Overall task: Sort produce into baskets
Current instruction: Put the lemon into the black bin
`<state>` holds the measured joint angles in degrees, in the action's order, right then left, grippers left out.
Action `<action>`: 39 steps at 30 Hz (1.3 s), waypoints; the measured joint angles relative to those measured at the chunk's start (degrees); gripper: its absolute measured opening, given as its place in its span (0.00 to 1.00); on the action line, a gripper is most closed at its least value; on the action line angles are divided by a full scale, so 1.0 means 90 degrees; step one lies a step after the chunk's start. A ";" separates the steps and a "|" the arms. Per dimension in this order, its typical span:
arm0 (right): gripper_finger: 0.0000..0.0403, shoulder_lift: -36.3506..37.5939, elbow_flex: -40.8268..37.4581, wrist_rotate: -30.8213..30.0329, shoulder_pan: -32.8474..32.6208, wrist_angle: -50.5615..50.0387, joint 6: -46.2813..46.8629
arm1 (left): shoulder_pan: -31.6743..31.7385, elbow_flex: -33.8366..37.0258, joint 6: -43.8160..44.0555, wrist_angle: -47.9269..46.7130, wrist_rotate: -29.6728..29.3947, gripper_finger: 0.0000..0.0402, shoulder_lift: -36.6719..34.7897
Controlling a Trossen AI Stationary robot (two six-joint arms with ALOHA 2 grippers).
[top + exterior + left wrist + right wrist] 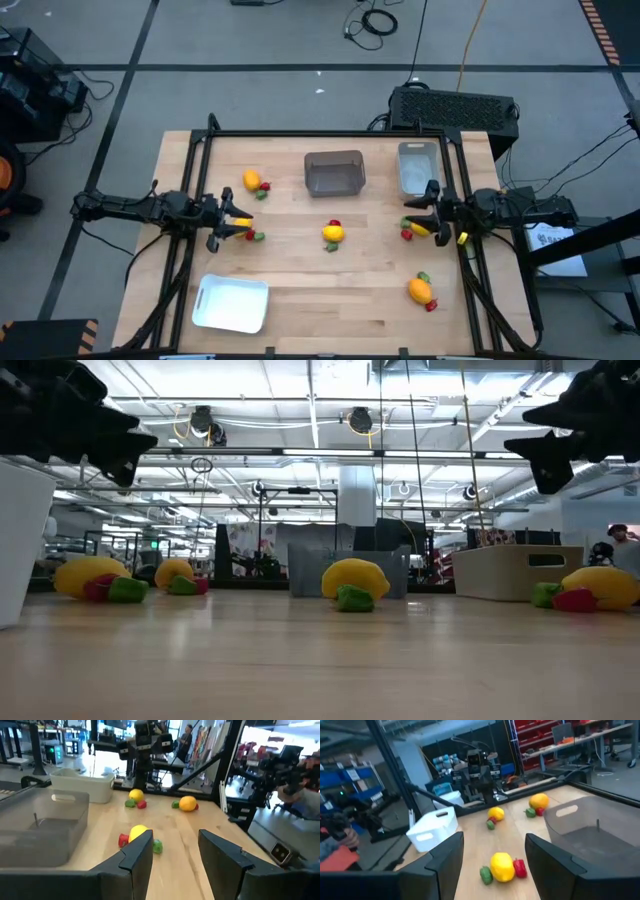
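Observation:
Several produce clusters lie on the wooden table, each a round fruit with tiny red and green pieces: a yellow one at the centre (333, 233), an orange one at the far left (252, 181), an orange one at the near right (420, 290). My left gripper (235, 225) is open and hovers above a yellow fruit (243, 222). My right gripper (415, 222) is open and hovers above another yellow fruit (421, 229). In the low view both grippers, left (110, 445) and right (545, 455), hang well above the tabletop. The dark grey bin (334, 172), pale grey bin (415, 167) and white tray (231, 302) hold no produce.
A black frame (330, 134) runs along the table's far edge and down both sides. The dark grey bin and pale grey bin stand at the far middle and far right, the white tray at the near left. Bare wood lies between the clusters.

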<state>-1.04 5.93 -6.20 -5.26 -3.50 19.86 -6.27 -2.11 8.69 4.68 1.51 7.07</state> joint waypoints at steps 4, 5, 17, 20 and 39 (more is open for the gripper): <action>0.50 -0.0054 0.0000 0.0041 -0.0007 0.0216 0.0199 | 0.0000 0.0000 -0.0184 0.0497 -0.0079 0.41 0.0000; 0.50 -0.0097 0.0000 0.0044 -0.0012 0.0236 0.0212 | -0.0001 -0.0002 -0.0299 0.0547 -0.0102 0.41 -0.0002; 0.50 -0.1998 0.0263 -0.0042 -0.0010 0.1584 -0.0345 | 0.0003 -0.0281 -0.0309 0.0415 -0.1291 0.41 0.0712; 0.50 -0.2838 0.0892 -0.0136 -0.0010 0.1403 -0.0645 | 0.0000 -0.0697 -0.0527 0.0392 -0.1318 0.41 0.1226; 0.51 -0.8468 0.5169 -0.0143 0.0007 -0.0770 -0.1980 | 0.0003 -0.2863 -0.1348 -0.0603 -0.1912 0.43 0.4236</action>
<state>-77.25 52.46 -7.49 -5.19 -10.43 2.05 -6.24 -27.88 -3.44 -0.75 -15.70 45.20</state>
